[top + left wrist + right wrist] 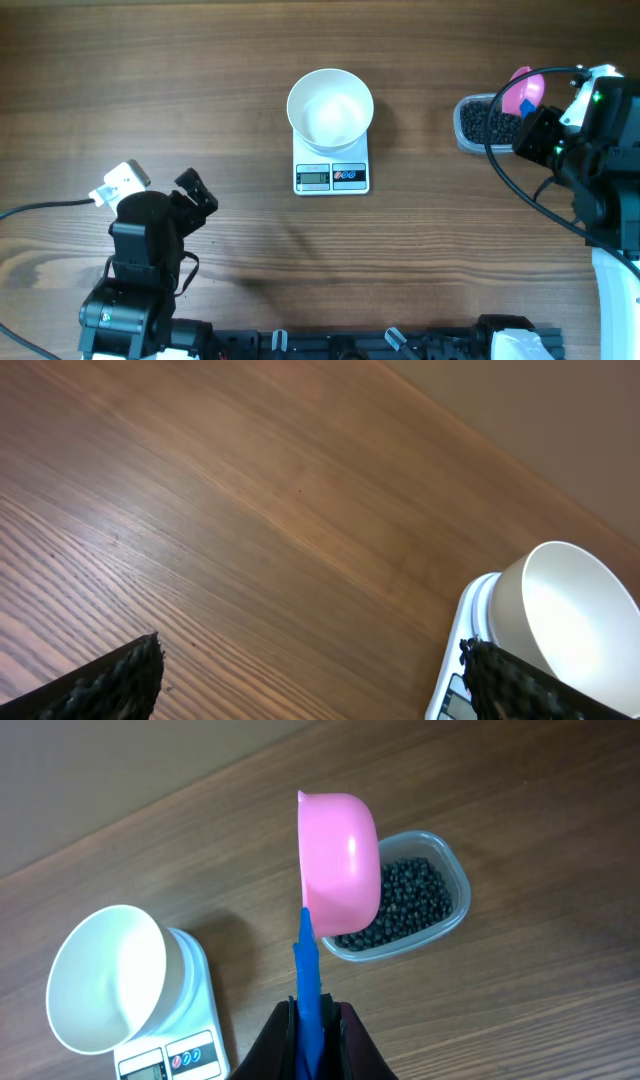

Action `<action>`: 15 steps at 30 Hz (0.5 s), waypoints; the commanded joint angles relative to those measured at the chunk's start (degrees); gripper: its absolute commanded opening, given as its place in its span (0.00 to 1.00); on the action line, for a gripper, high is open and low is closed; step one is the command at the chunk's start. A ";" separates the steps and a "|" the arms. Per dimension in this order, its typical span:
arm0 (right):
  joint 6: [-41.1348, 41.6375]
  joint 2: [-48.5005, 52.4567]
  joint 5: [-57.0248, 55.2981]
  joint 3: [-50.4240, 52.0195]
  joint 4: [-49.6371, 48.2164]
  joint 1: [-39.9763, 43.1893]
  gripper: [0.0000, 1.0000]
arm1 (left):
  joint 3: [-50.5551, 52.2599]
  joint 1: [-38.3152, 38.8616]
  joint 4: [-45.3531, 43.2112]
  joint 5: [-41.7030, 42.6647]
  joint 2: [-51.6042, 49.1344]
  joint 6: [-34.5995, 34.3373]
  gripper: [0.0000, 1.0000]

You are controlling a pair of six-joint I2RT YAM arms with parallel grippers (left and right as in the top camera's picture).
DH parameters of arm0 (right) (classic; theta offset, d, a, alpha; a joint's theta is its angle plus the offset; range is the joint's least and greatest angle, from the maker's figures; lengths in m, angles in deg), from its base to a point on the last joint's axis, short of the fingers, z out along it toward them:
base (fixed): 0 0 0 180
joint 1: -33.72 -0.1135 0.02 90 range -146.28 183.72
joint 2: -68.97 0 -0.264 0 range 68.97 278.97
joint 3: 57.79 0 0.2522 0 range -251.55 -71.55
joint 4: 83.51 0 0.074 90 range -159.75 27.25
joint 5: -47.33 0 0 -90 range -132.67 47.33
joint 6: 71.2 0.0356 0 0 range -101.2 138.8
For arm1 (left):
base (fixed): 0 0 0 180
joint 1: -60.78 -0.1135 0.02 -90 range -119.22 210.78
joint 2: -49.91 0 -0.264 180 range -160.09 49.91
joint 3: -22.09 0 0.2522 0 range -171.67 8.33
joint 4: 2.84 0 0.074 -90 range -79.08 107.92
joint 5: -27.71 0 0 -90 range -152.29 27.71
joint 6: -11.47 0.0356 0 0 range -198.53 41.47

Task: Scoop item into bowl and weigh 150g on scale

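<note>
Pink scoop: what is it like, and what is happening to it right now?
The scoop has a round, smooth pink cup, plastic by its look, on a thin blue handle. The right claw is shut on that handle. The cup is turned on edge, its rounded back showing and its inside hidden, so any load cannot be seen. It hangs over the clear tub of black beads; whether it touches them is unclear.

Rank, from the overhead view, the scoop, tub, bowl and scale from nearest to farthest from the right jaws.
1. Scoop: held in the right jaws, at the table's right end.
2. Tub: right beside them, toward the middle.
3. Bowl and scale: mid-table; the bowl sits on the scale, so they are too close to call.
</note>
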 commanded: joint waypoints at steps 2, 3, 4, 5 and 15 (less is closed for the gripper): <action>-3.91 -0.11 -1.05 -0.46 -0.20 0.15 0.04 | 0.11 -0.35 0.35 -0.31 0.00 -0.52 1.00; -5.64 -0.11 -1.05 -0.46 -0.70 0.15 0.04 | 0.11 -0.37 0.35 -0.31 0.00 -0.52 1.00; -7.39 -0.11 -1.05 -0.46 -1.20 0.15 0.04 | 0.11 -0.35 0.35 -0.31 0.00 -0.52 1.00; -8.94 -0.11 -1.05 -0.46 -1.64 0.15 0.04 | 0.11 -0.35 0.37 -0.31 0.00 -0.52 1.00; -9.68 -0.11 0.59 -0.46 0.46 0.15 0.04 | 0.11 -0.35 0.35 -0.31 0.00 -0.52 1.00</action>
